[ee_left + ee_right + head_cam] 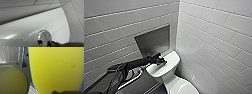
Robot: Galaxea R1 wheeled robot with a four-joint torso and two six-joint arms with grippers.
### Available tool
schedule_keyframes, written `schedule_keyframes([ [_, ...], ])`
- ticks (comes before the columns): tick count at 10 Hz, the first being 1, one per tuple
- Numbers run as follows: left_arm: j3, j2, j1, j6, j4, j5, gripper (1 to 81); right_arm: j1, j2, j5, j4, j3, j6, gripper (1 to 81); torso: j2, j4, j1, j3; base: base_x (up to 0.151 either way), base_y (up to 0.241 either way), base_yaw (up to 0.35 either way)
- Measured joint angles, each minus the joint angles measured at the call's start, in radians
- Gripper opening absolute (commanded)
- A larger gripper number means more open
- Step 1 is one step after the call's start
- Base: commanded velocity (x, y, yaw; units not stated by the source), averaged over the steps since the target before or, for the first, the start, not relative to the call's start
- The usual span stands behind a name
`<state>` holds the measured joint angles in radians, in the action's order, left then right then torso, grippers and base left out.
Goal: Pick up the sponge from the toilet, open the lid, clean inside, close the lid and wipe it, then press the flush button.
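The flush button [44, 37], round and rimmed in bright silver, was pictured set into the white tank cover [37, 22] of the toilet [171, 80], near the middle of the cover and well clear of its corners. A dark part of the left gripper [161, 61] was seen touching the button's rim in the left wrist view. Whether that gripper was apart or together could not be told. In the head view the left arm [136, 63] was seen reaching in low across the frame, with its gripper placed over the middle of the tank cover.

Below the tank, the lid [184, 88] appeared to be down over the bowl, though only part of it was shown.

The sponge [56, 69], bright yellow and soft-edged, was held up off the floor and pictured very close in the right wrist view. The right gripper [62, 92] was clamped on it, a dark edge of that gripper being seen against the sponge's side. Beside the sponge a pale rounded surface with a grey rim [12, 79] was shown, too blurred to be identified. A strip of blue small-tiled floor [25, 58] was seen between the two.

The tank was set in a corner of grey tiled walls [214, 37], and a flat grey metal panel was on the wall just behind it.
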<state>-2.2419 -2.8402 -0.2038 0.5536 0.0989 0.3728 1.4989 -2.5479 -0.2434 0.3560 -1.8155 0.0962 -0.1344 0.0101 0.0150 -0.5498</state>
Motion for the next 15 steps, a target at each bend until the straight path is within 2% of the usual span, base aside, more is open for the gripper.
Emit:
schedule_keyframes([
  [4, -0.031, -0.023, -0.007, 0.0, -0.033, -0.004, 1.0, 0.0, -0.009, 0.0, 0.0, 0.0, 0.0, 1.0, 0.0, 0.0, 0.001, -0.005, 0.0, 0.0, 0.0],
  [10, -0.214, -0.142, -0.002, 0.001, -0.119, -0.014, 1.0, 0.003, -0.04, -0.001, 0.0, -0.014, 0.0, 1.0, 0.0, 0.0, 0.001, -0.005, 0.0, 0.0, 0.0],
  [15, -0.203, -0.133, -0.016, 0.0, -0.163, -0.014, 1.0, 0.003, -0.051, -0.001, 0.0, -0.036, 0.0, 1.0, 0.0, 0.0, 0.001, -0.005, 0.0, 0.0, 0.0],
])
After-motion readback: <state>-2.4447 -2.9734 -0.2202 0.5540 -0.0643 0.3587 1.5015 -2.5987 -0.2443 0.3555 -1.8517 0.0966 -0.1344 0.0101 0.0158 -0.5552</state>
